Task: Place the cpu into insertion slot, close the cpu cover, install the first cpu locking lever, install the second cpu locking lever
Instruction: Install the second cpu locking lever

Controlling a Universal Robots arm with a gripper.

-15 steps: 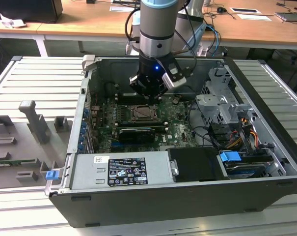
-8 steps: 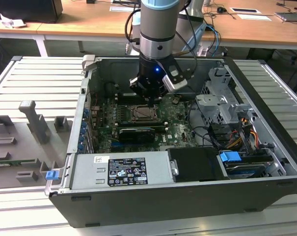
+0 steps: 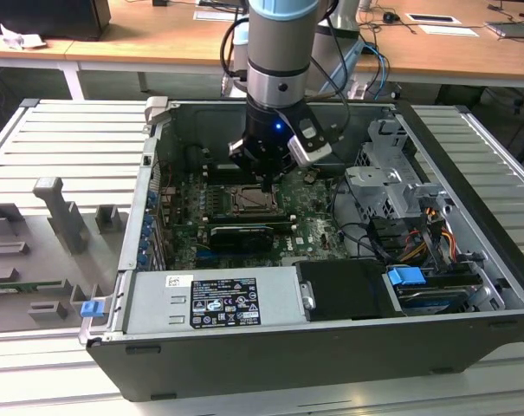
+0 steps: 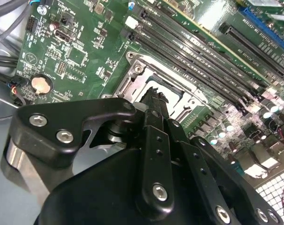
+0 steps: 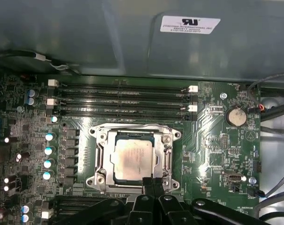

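Note:
The cpu (image 5: 132, 158), a pale silver-beige square, lies in the insertion slot (image 5: 100, 177) on the green motherboard. The grey cpu cover (image 5: 166, 159) lies flat around it as a metal frame. A thin wire lever (image 5: 132, 125) runs along one edge of the socket. In the first wrist view my gripper (image 5: 153, 182) is shut, with its black tips at the socket's edge just beside the cpu. The second wrist view shows the gripper (image 4: 154, 97) with tips together over the insertion slot (image 4: 137, 75). In the exterior view the gripper (image 3: 267, 179) hangs right above the insertion slot (image 3: 249, 201).
Long black memory slots (image 5: 123, 101) run beside the socket, with a coin battery (image 5: 234, 116) nearby. The grey case wall (image 5: 132, 42) rises behind them. In the case stand a power supply (image 3: 214, 299), a drive cage (image 3: 391, 186) and loose cables (image 3: 417, 234). Grey fixtures (image 3: 62, 217) sit outside, on the exterior view's left.

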